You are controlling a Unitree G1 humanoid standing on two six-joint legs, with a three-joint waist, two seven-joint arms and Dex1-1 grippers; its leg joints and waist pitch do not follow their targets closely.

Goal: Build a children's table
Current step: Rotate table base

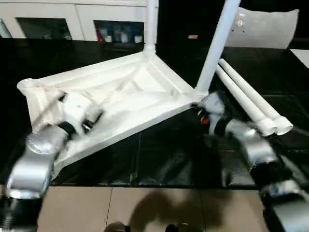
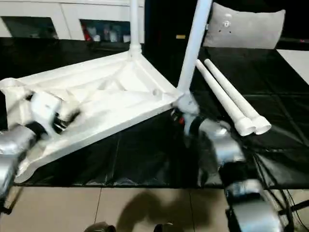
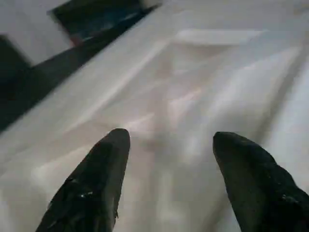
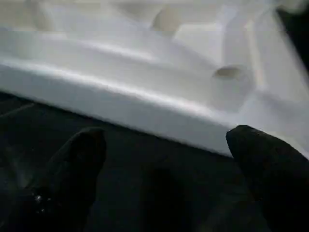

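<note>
Both jaws gape empty: left gripper (image 3: 166,159) above the upturned tabletop's (image 1: 145,92) ribbed underside, right gripper (image 4: 164,159) just short of its rim, two loose legs (image 1: 251,99) lying beyond on the black table (image 1: 159,164), presumably awaiting fitting.

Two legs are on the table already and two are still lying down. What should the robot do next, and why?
Probably move the open right hand over to the two loose legs beside it and pick one up. The table top lies upside down with two legs standing in its corners, and two corners are unfilled.
</note>
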